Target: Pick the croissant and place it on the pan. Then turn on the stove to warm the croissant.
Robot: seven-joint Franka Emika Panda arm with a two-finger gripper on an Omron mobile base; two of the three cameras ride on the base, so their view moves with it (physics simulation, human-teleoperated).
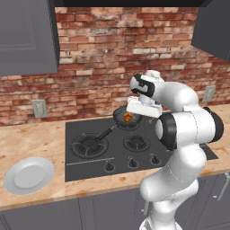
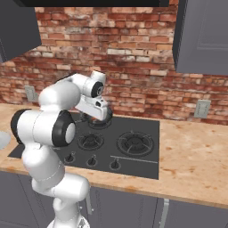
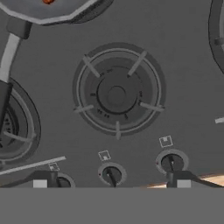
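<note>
Knobs [image 3: 112, 175] are seen closest of all, lined up just beyond the gripper [image 3: 111, 183], whose two dark fingertips [image 3: 43, 180] are spread wide with nothing held between them. Beyond the knobs, a ringed burner [image 3: 117, 93] of the stove [image 3: 183, 65] is centred ahead of the hand. Further out, the pan [image 3: 48, 11] is glimpsed, and the croissant [image 3: 47, 1] is already lying in it, so the placing looks finished. Seen from the left base, the pastry sits in the pan on a rear burner, just past the hand. Presumably the hand is aimed down at the burner.
</note>
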